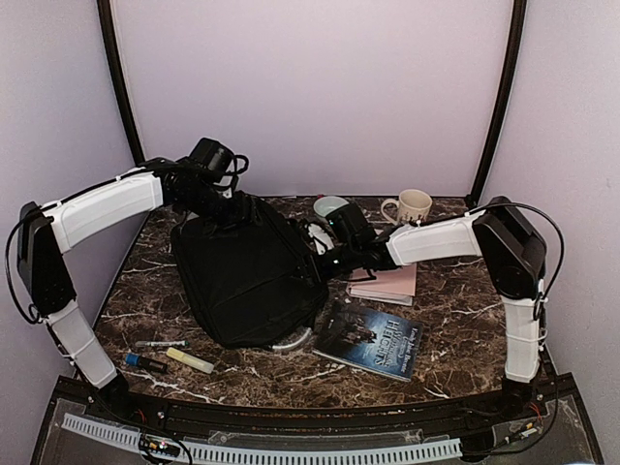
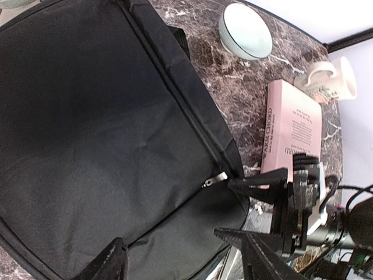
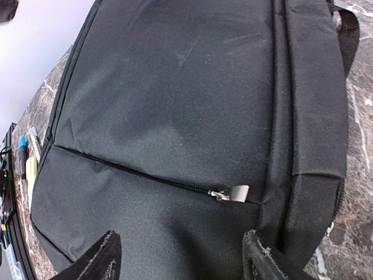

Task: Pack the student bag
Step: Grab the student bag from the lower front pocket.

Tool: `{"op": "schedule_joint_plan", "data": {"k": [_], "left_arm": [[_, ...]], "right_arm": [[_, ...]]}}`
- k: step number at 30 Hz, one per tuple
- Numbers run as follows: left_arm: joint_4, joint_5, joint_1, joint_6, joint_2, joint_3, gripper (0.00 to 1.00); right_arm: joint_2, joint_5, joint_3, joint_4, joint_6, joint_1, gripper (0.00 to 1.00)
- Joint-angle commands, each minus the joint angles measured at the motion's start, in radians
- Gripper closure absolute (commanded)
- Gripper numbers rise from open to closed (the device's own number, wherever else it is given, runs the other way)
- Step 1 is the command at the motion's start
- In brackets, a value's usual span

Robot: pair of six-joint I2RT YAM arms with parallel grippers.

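The student bag (image 1: 242, 276) lies flat on the marble table, black, with a grey-white handle (image 1: 291, 341) at its near edge. Its front pocket zipper is closed, the metal pull (image 3: 233, 192) at the right end of the seam and also visible as the zipper pull (image 2: 215, 179) in the left wrist view. My right gripper (image 1: 325, 257) hovers open over the bag's right edge, its fingers (image 3: 265, 259) straddling bare fabric just short of the pull. My left gripper (image 1: 235, 208) is open above the bag's far corner, with only fabric between its fingers (image 2: 108, 262). The right gripper (image 2: 247, 211) shows there too.
A pink book (image 1: 383, 284) and a dark blue book (image 1: 373, 334) lie right of the bag. A pale bowl (image 1: 329, 205) and a mug (image 1: 412, 205) stand at the back. A pen (image 1: 160, 343), blue marker (image 1: 145, 361) and yellow highlighter (image 1: 189, 360) lie front left.
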Motion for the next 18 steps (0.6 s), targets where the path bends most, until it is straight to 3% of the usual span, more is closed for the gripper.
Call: {"op": "schedule_joint_plan", "data": {"k": [1,8,18], "left_arm": [[-0.062,-0.012,-0.009,-0.060,0.052,0.074,0.33],[-0.097,0.009,-0.039,-0.068,0.168,0.181,0.38],[-0.130,0.036,-0.098,-0.041,0.350,0.359,0.39]], "right_arm": [[0.022,-0.031,0.018,0.052,0.017,0.011,0.32],[0.031,-0.043,0.017,0.050,0.016,0.013,0.41],[-0.059,0.045,-0.120,0.071,-0.021,-0.003,0.42]]}}
